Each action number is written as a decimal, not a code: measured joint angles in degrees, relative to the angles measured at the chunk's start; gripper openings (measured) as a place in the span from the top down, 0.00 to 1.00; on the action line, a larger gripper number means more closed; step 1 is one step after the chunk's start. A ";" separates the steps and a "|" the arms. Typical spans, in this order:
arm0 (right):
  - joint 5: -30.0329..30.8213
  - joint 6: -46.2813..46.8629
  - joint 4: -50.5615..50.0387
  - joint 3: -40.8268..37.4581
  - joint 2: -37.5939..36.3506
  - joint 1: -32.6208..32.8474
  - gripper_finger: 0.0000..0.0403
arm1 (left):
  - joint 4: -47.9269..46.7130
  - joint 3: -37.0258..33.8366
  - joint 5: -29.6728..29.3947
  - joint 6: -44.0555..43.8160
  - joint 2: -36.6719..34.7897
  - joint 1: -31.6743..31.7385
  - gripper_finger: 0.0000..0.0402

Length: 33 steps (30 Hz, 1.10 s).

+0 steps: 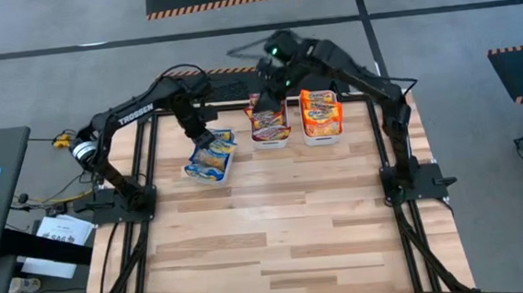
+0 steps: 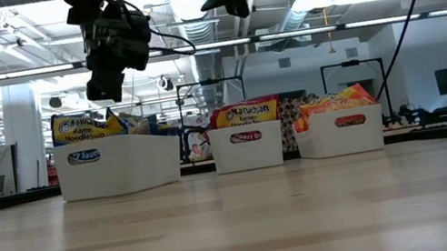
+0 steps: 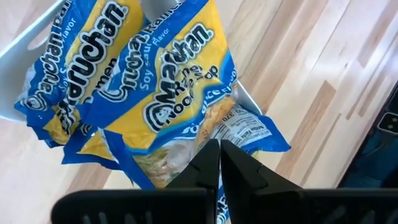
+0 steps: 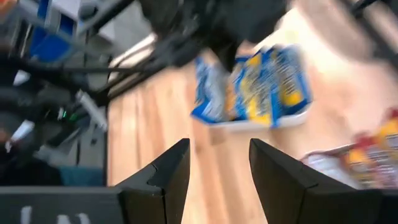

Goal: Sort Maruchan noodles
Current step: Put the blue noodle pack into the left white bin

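Three white bins stand in a row at the table's far side. The left bin holds several blue Maruchan noodle packets, the middle bin maroon packets, the right bin orange packets. My left gripper hangs shut just above the blue packets, pointing steeply down, with nothing between its fingers. My right gripper is open and empty, high above the table's far edge behind the middle bin, slanting toward the left bin.
The wooden table top in front of the bins is bare. Black frame rails run along both sides of the table. My left arm reaches over the left rail, and my right arm arches over the far right corner.
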 joint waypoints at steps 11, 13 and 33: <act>9.41 12.78 17.87 -13.92 0.12 11.45 0.53 | -5.16 -0.04 -6.80 5.28 -3.47 1.81 1.00; 12.75 13.92 21.52 -15.93 0.12 12.47 0.53 | -5.52 -0.04 -7.99 4.90 -6.17 3.01 1.00; 20.15 25.08 67.74 -29.29 3.79 6.36 0.53 | 7.48 -0.02 -2.92 -8.34 -29.14 1.25 1.00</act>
